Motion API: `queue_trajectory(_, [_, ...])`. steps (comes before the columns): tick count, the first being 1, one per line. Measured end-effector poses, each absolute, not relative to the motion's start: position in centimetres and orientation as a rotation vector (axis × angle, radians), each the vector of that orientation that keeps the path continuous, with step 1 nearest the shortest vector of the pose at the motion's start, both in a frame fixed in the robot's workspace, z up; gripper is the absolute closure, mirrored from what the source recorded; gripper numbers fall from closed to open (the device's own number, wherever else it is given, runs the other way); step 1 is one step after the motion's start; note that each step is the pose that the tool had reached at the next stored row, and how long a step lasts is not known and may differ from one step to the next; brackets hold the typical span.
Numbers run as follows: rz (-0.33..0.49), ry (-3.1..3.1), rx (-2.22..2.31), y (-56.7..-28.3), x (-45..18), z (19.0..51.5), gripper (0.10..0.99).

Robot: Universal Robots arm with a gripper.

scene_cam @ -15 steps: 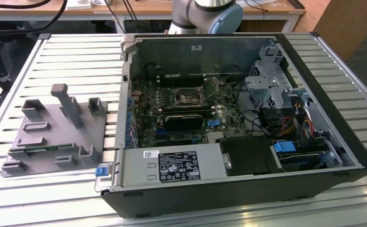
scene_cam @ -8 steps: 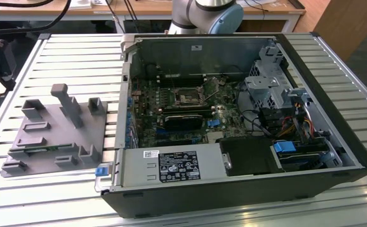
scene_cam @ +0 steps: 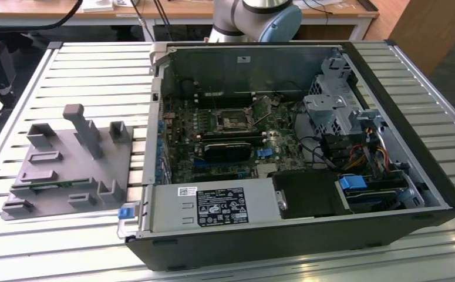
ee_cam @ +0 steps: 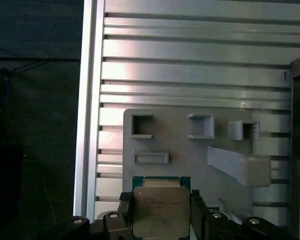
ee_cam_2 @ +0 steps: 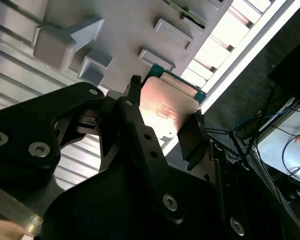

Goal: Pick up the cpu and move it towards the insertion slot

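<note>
In both wrist views the black gripper (ee_cam: 161, 212) pinches the cpu (ee_cam: 161, 210) by two opposite edges, a finger (ee_cam: 126, 210) pressed against each side, lifted above the grey tray (ee_cam: 180, 150) on the slatted metal table (ee_cam: 190, 65). The cpu is a thin, stiff square with a smooth metal lid: probably light and slippery, its underside delicate, so the rim looks the safest hold. Farther off, the exterior view shows the insertion slot (scene_cam: 233, 122) inside the open computer case (scene_cam: 290, 235), well apart from the tray
</note>
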State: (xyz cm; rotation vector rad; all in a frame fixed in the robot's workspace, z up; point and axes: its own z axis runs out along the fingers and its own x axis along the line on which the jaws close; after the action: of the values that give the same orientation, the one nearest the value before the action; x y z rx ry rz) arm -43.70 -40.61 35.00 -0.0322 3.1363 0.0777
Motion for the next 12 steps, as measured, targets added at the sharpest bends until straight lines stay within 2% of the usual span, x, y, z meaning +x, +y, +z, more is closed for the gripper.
queue_trajectory(12, [0.078,3.136,-0.032,-40.6,-43.7,37.1,0.545])
